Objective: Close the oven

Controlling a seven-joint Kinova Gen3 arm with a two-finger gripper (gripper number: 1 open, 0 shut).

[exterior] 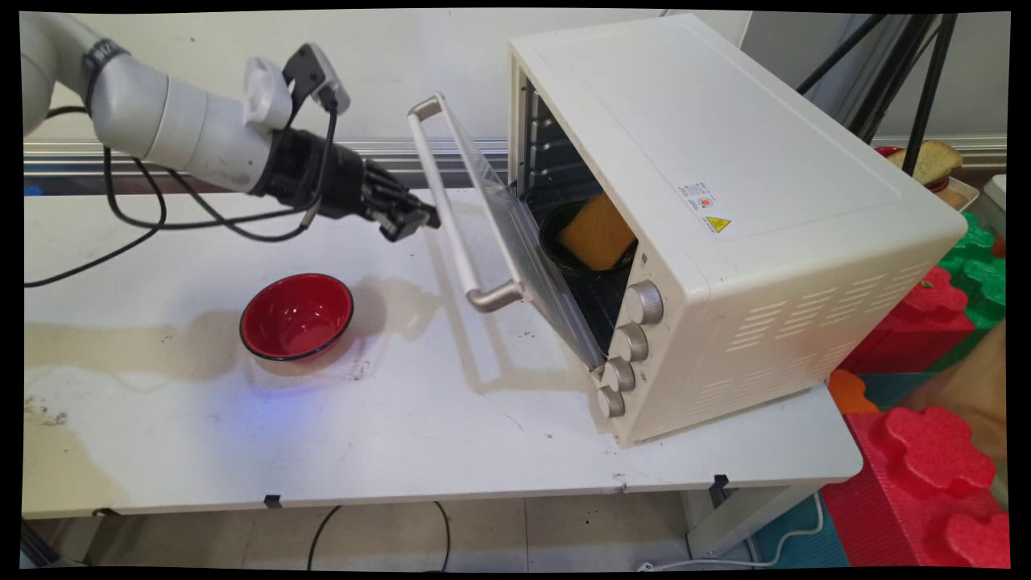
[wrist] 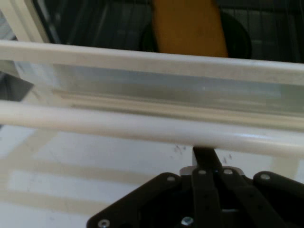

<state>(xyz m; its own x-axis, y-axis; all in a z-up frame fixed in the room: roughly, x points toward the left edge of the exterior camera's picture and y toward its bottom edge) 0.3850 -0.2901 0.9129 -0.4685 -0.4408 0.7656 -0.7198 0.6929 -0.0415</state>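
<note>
Main view: a white robot arm reaches in from the upper left, its black gripper (exterior: 419, 219) pointing right with both fingers pressed together and holding nothing. The fingertips sit at the long pale handle (exterior: 463, 266) of an oven door (exterior: 515, 234), touching it or just beside it; which one cannot be told. The glass door hangs partly open on a cream countertop oven (exterior: 725, 161) standing on the white table (exterior: 403, 435). Inside the oven a brown-orange slice of bread leans in a black bowl (exterior: 556, 242). A red bowl (exterior: 296, 316) sits empty on the table, below the gripper and well apart from the oven. Hand view: the gripper (wrist: 204, 154) rises from the bottom edge, its closed tip meeting the underside of the handle (wrist: 118, 124), which crosses the picture. Beyond it, through the door (wrist: 142, 59), the bread (wrist: 190, 26) and black bowl (wrist: 235, 38) show.
</note>
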